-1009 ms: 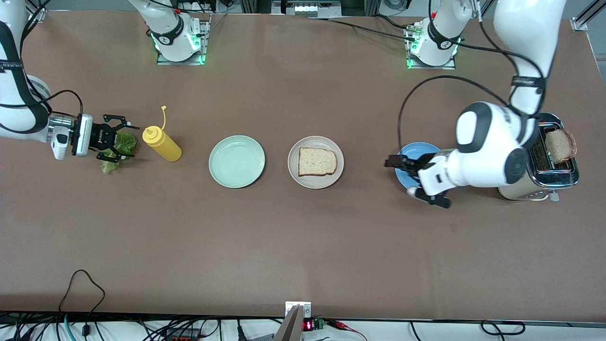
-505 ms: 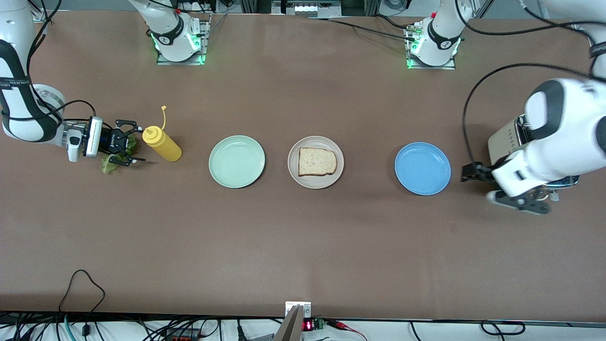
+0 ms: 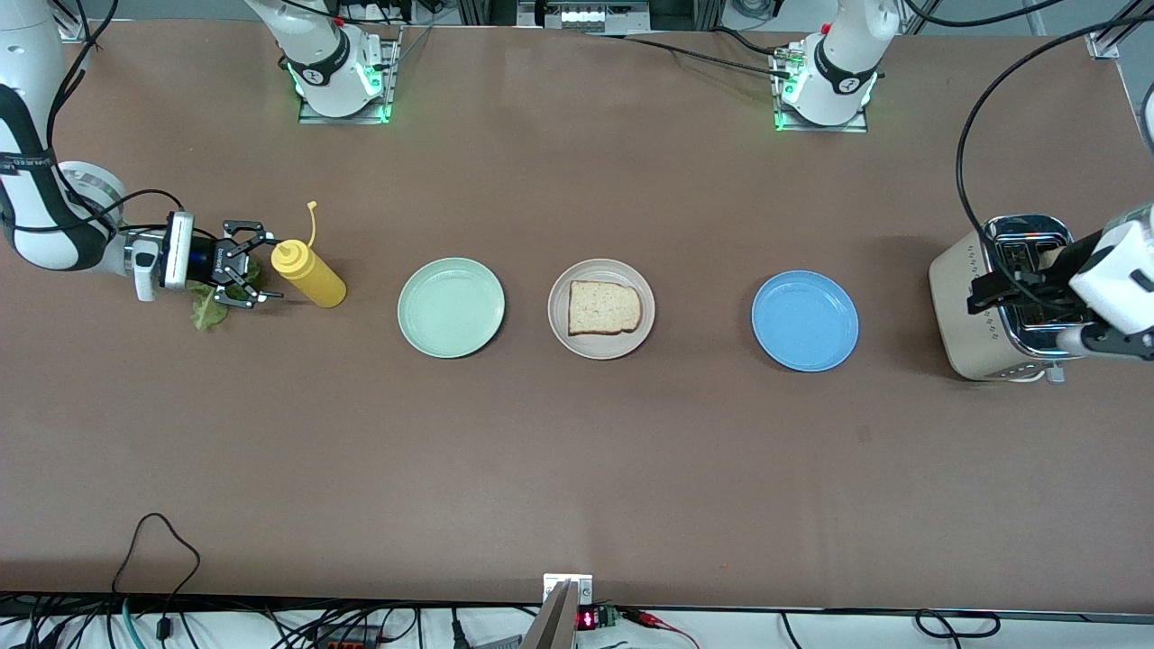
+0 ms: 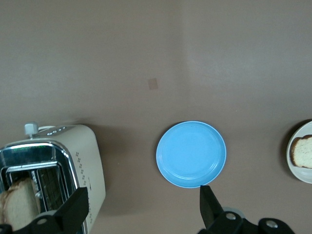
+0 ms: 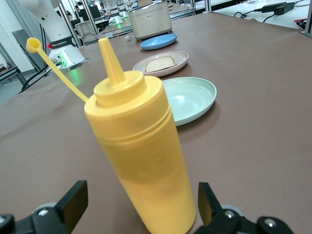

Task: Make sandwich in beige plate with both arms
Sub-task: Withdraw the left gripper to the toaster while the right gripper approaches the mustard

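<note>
The beige plate [image 3: 601,348] sits mid-table with one bread slice [image 3: 604,307] on it. A second slice [image 4: 19,209] stands in a slot of the toaster [image 3: 969,306]. My left gripper [image 3: 983,293] hangs open and holds nothing, over the toaster's edge on the blue plate's side. The green lettuce leaf [image 3: 206,310] lies at the right arm's end of the table, partly hidden under my right gripper [image 3: 255,269]. That gripper is open and low. The yellow squeeze bottle [image 5: 141,146] stands just in front of its spread fingers, not gripped.
A mint green plate [image 3: 451,307] lies between the bottle and the beige plate. A blue plate [image 3: 805,321] lies between the beige plate and the toaster. Cables run along the table's edge nearest the front camera.
My left arm swung from over the blue plate to the toaster, staying open. My right gripper slid over the lettuce toward the yellow bottle.
</note>
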Robot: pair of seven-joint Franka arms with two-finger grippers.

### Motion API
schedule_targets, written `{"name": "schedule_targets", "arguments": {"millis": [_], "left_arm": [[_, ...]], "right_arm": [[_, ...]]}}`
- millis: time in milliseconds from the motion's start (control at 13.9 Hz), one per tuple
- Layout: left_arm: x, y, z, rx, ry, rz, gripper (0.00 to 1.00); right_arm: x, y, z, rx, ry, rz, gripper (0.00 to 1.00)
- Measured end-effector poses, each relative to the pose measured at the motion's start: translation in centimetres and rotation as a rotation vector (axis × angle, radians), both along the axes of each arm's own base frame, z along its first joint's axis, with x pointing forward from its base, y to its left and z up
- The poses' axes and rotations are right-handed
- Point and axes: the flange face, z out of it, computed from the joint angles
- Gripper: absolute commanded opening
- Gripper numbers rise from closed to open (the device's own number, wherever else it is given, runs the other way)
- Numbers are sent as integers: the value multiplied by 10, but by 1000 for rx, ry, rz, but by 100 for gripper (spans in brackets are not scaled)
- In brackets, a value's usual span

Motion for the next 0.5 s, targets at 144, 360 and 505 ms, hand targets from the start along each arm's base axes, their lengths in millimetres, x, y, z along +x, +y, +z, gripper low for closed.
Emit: {"name": "schedule_targets", "arguments": {"millis": [144, 360, 505], "left_arm": [[-3, 1, 5, -5, -2, 17, 100], [-5, 1, 6, -18, 7, 22, 100], [-10, -2, 13, -20, 12, 28, 100]], "right_arm": [[-2, 1, -6, 8, -12, 10, 100], [-4, 3, -12, 28, -36, 4, 100], [-7, 6, -19, 46, -42, -8, 100]]}}
